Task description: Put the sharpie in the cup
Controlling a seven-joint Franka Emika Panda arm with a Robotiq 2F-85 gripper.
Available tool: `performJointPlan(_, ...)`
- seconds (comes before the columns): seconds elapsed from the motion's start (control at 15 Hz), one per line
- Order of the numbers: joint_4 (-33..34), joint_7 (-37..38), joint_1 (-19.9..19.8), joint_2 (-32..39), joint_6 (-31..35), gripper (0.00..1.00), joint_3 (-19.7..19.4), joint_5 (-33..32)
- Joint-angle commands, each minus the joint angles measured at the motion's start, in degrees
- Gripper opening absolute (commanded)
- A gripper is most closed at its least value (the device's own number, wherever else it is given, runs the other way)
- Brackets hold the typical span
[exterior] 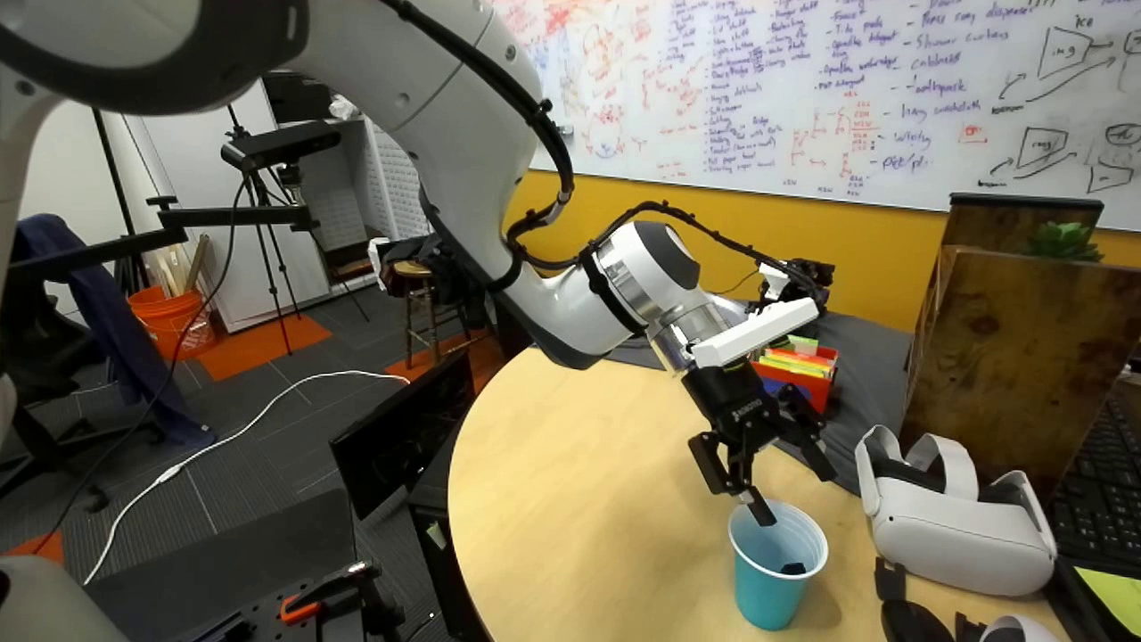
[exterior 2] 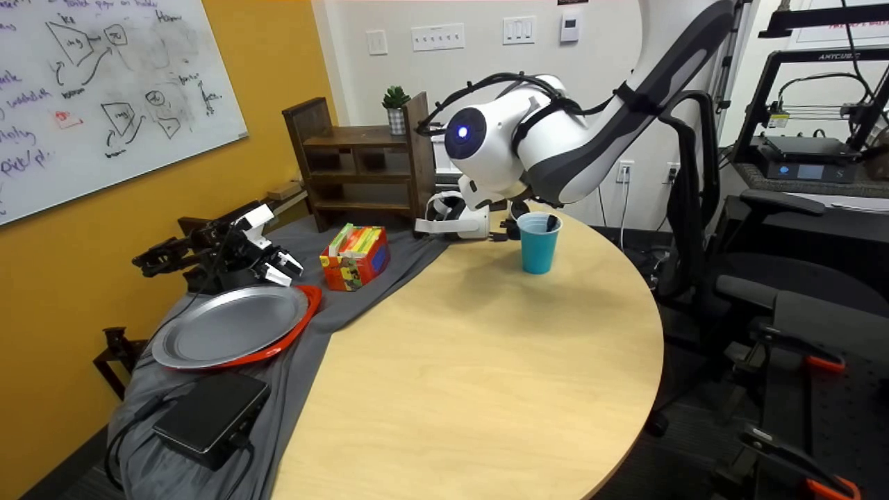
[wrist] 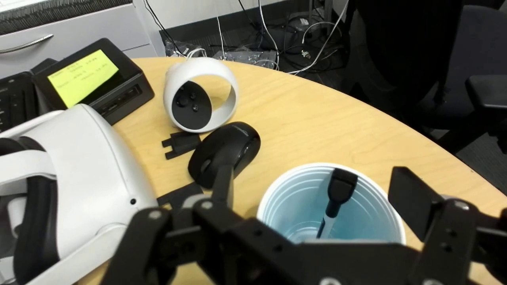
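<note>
One nudge from your spread end effector [wrist: 313,190] could topple the cup [exterior: 768,599], sharpie [wrist: 333,207] inside tilted toward wrist-view one o'clock

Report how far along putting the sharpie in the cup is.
Done: the sharpie leans inside the upright cup. In hand: nothing; the gripper stands open, close to the cup. Left: no placing, it seems; probably only moving the gripper clear.

The pale wooden table [exterior 2: 486,389] carries a blue cup [exterior: 768,596], headset [wrist: 93,174], black mouse [wrist: 238,144] and controller [wrist: 193,109].
</note>
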Motion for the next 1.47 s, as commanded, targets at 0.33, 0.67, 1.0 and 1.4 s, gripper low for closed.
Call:
performJointPlan(0.33,-1.6,2.8,0.2,-6.0,2.0,1.00,1.6,0.1)
performJointPlan(0.67,-2.1,3.2,0.2,-8.8,4.5,1.00,2.1,1.1)
performJointPlan(1.0,-2.8,3.6,0.3,-10.7,8.0,1.00,2.2,1.9)
performJointPlan(1.4,-1.0,2.8,0.7,-9.2,8.3,1.00,1.9,1.6)
